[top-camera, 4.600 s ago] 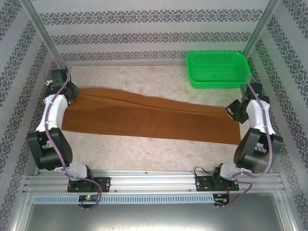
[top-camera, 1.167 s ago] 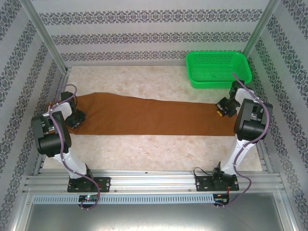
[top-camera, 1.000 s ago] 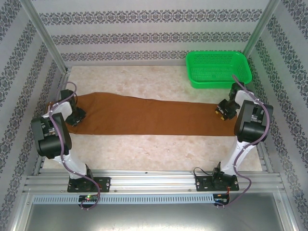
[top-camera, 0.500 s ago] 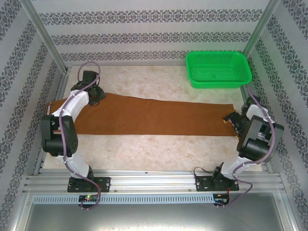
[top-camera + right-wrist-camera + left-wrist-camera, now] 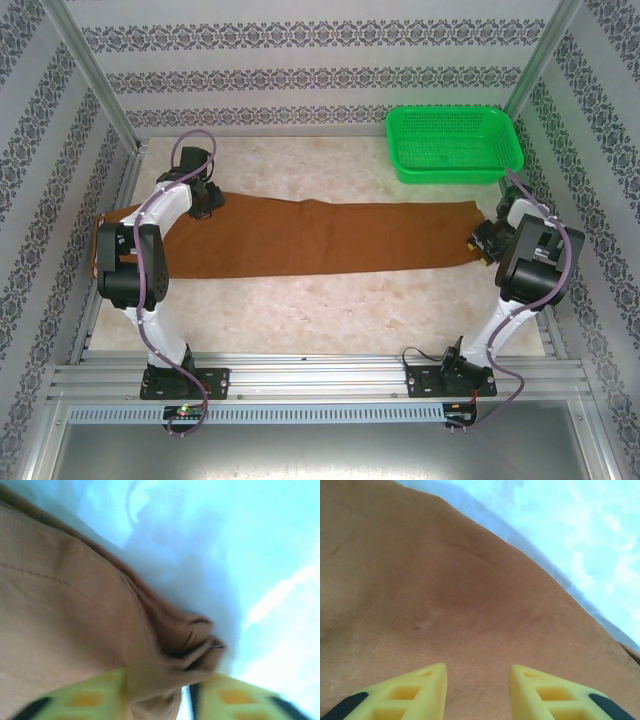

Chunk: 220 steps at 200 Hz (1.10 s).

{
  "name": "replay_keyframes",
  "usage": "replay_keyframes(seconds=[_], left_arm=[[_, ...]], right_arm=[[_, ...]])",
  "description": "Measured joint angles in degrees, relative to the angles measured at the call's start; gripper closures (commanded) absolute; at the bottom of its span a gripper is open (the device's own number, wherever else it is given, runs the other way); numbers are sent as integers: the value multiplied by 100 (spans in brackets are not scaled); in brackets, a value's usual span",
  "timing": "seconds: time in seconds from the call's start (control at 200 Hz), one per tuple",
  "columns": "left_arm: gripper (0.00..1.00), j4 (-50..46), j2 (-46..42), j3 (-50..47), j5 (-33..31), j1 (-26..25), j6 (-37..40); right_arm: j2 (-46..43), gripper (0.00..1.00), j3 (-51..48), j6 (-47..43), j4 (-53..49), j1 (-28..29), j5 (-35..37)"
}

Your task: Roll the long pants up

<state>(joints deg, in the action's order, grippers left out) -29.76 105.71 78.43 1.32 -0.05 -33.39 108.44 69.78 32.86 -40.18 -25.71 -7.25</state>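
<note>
The long pants (image 5: 300, 238) lie flat as a rust-brown strip stretched left to right across the table. My left gripper (image 5: 205, 200) hovers over their far edge near the left end. In the left wrist view it (image 5: 477, 672) is open, its yellow fingers (image 5: 420, 690) just above smooth cloth (image 5: 445, 590) with nothing between them. My right gripper (image 5: 485, 240) is at the right end of the pants. In the right wrist view it (image 5: 157, 680) is partly open around a bunched fold of brown fabric (image 5: 185, 645).
A green mesh basket (image 5: 455, 145) stands at the back right, just behind the right gripper. Patterned walls and metal posts (image 5: 95, 75) close in the marble table (image 5: 300, 310). Bare tabletop lies in front of and behind the pants.
The right gripper has pulled the right end of the pants back toward the basket, swinging that end farther from me. The left gripper edged slightly right along the far edge.
</note>
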Motion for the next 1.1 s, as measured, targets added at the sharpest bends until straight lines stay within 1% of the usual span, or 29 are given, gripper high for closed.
replay_keyframes(seconds=[0.17, 0.245, 0.3, 0.365, 0.44, 0.5, 0.535, 0.6, 0.65, 0.709, 0.799, 0.849, 0.894, 0.964, 1.039, 1.099], left_arm=[[66, -2, 70, 11, 83, 0, 22], [66, -2, 72, 11, 114, -2, 22], [67, -2, 72, 11, 125, -17, 22], [66, -4, 74, 11, 131, -46, 22], [67, -7, 72, 11, 146, -76, 22], [67, -7, 74, 11, 153, -96, 22], [67, -7, 72, 11, 157, -101, 22], [67, -4, 72, 7, 162, -105, 22], [66, -4, 72, 0, 157, -107, 24], [65, 15, 61, -31, 170, -107, 44], [65, 63, -15, -151, 251, -107, 66], [65, 66, -61, -199, 323, -107, 70], [65, 92, -90, -232, 365, -107, 70], [65, 175, -146, -304, 428, -107, 70], [64, 271, -227, -448, 452, -83, 70], [64, 354, -317, -627, 514, -31, 70]], right_arm=[[-105, 100, -107, 66, 208, -61, -7], [-304, 100, -313, 92, 273, -267, 39], [-472, 100, -431, 131, 249, -520, 120], [-699, 100, -511, 162, 251, -844, 323], [-1001, 100, -555, 197, 317, -1086, 560], [-1224, 100, -557, 238, 402, -1113, 660], [-1342, 100, -560, 247, 470, -1012, 697], [-1547, 100, -564, 280, 570, -505, 787], [-1681, 100, -566, 286, 651, 136, 796], [-1799, 100, -566, 286, 767, 1088, 859], [-1875, 100, -457, 330, 833, 2758, 898], [-1829, 100, -306, 354, 811, 3539, 887], [-1694, 100, -39, 417, 706, 4249, 876], [-1329, 100, 544, 476, 568, 5095, 831], [-774, 100, 1276, 496, 450, 5766, 772], [-260, 100, 1899, 494, 334, 6166, 667]])
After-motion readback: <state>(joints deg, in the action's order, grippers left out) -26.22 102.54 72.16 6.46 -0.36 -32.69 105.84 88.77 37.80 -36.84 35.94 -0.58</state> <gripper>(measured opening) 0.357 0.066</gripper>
